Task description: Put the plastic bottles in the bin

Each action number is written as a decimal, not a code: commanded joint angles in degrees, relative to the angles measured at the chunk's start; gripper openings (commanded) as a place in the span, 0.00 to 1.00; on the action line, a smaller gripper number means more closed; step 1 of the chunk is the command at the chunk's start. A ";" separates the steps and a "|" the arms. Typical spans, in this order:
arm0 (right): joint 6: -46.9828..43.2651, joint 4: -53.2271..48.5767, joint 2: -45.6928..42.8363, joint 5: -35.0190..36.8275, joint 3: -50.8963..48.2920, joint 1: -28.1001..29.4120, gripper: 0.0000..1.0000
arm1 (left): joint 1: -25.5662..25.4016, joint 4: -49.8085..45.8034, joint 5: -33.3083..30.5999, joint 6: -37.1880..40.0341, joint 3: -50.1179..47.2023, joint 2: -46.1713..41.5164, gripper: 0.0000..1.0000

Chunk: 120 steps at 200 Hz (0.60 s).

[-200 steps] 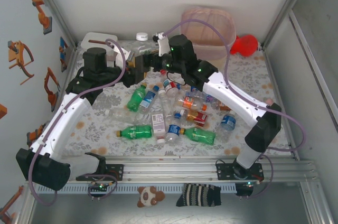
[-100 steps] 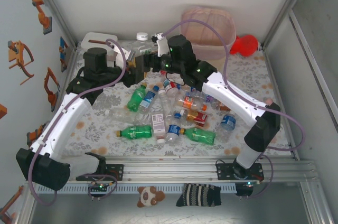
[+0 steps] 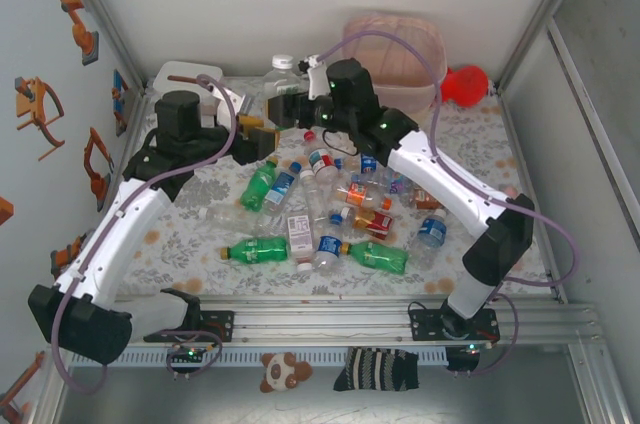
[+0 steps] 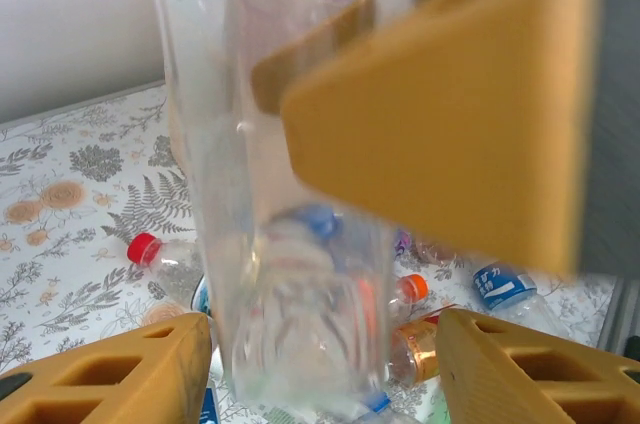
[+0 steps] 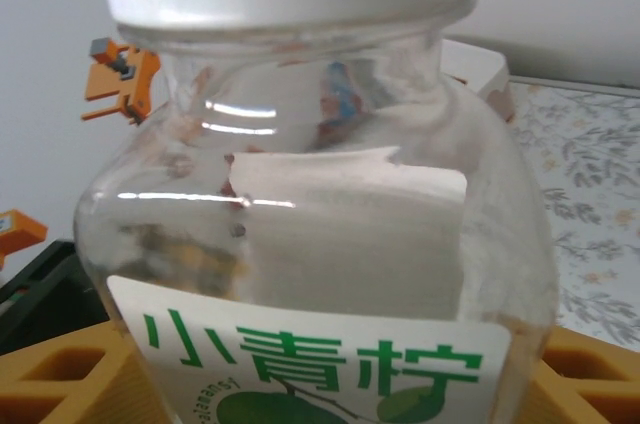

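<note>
A clear bottle (image 3: pixel 278 80) with a white cap and a green-lettered label hangs upright above the back of the table, and my right gripper (image 3: pixel 287 105) is shut on it. In the right wrist view the bottle (image 5: pixel 320 224) sits between the orange fingers (image 5: pixel 70 374). My left gripper (image 3: pixel 260 137) stands open just left of and below it. Its fingers (image 4: pixel 130 374) stand apart from the bottle (image 4: pixel 290 194) on both sides. The pink-beige bin (image 3: pixel 395 20) stands at the back right. Several more plastic bottles (image 3: pixel 345 209) lie mid-table, some green (image 3: pixel 257 249).
A white tissue box (image 3: pixel 185 79) sits at the back left and a red balloon-like toy (image 3: pixel 463 84) right of the bin. A small carton (image 3: pixel 299 236) lies among the bottles. A plush toy (image 3: pixel 283 371) and a striped sock (image 3: pixel 375 369) lie below the front rail.
My left gripper has opened and let go of the clear bottle. The right gripper has closed on it and moved it only slightly, still close to the left fingers.
</note>
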 commanded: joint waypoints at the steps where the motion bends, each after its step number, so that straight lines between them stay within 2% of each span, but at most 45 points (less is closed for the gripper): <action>1: -1.25 -1.37 -1.62 1.16 3.18 -2.66 0.67 | -0.30 0.70 0.39 -0.71 -1.16 -2.55 0.61; 66: -5.28 -9.16 -1.03 0.63 11.01 -13.71 0.67 | -0.26 0.60 -0.61 -2.19 -4.22 -4.46 0.61; 120: -8.80 -13.97 5.31 1.71 20.78 -22.60 0.67 | -0.27 0.67 -1.20 -2.46 -4.87 -5.04 0.61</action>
